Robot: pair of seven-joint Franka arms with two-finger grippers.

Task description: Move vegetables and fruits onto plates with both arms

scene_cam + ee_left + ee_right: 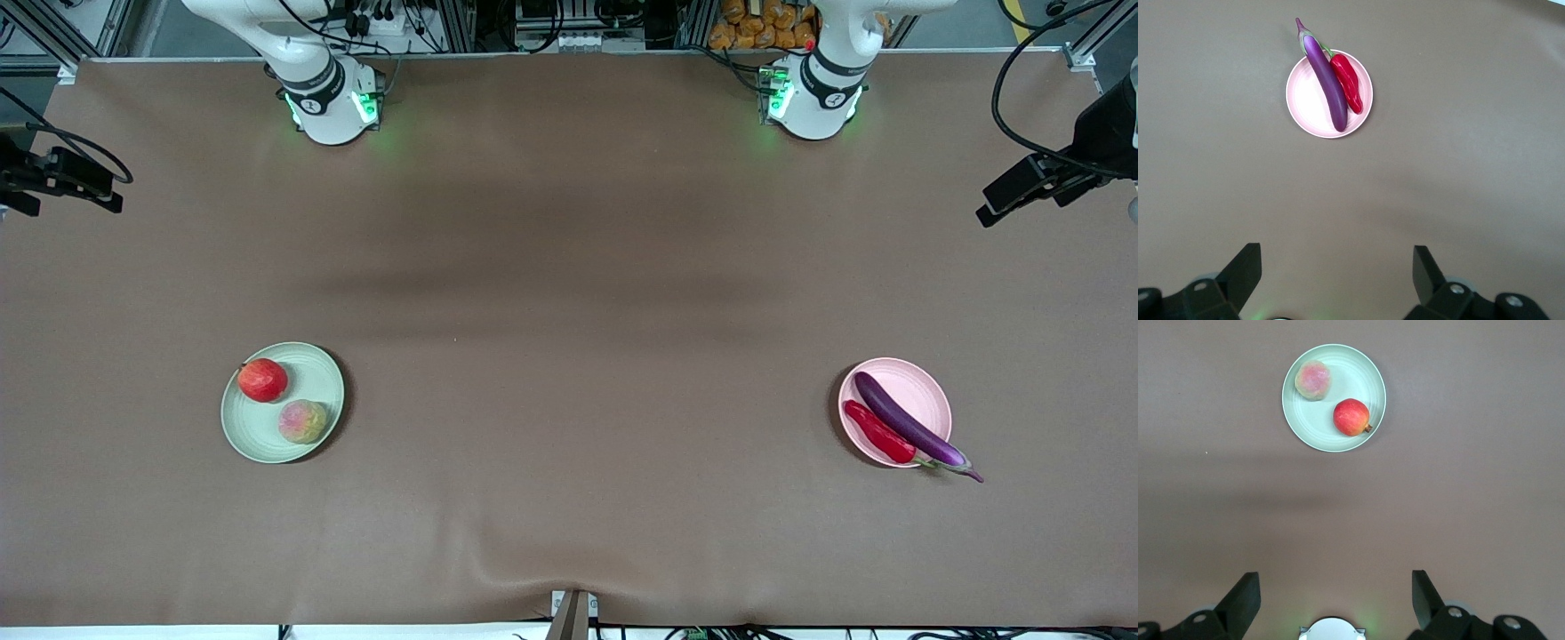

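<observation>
The red apple-like fruit (262, 380) and the fuzzy peach (302, 421) lie on the pale green plate (316, 369) toward the right arm's end; they also show in the right wrist view, fruit (1351, 417), peach (1313, 380), plate (1365, 370). The purple eggplant (907, 428) and red chili pepper (878, 431) lie on the pale pink plate (920, 382) toward the left arm's end, the eggplant's stem end over the rim; they show in the left wrist view, eggplant (1325, 80), chili (1348, 81), plate (1305, 103). My left gripper (1337, 267) and right gripper (1335, 587) are open and empty, high above the table near their bases.
The brown table cloth (569, 267) covers the whole table. The arm bases (333, 102) (813, 98) stand along the table edge farthest from the front camera. My black grippers hang at the two ends.
</observation>
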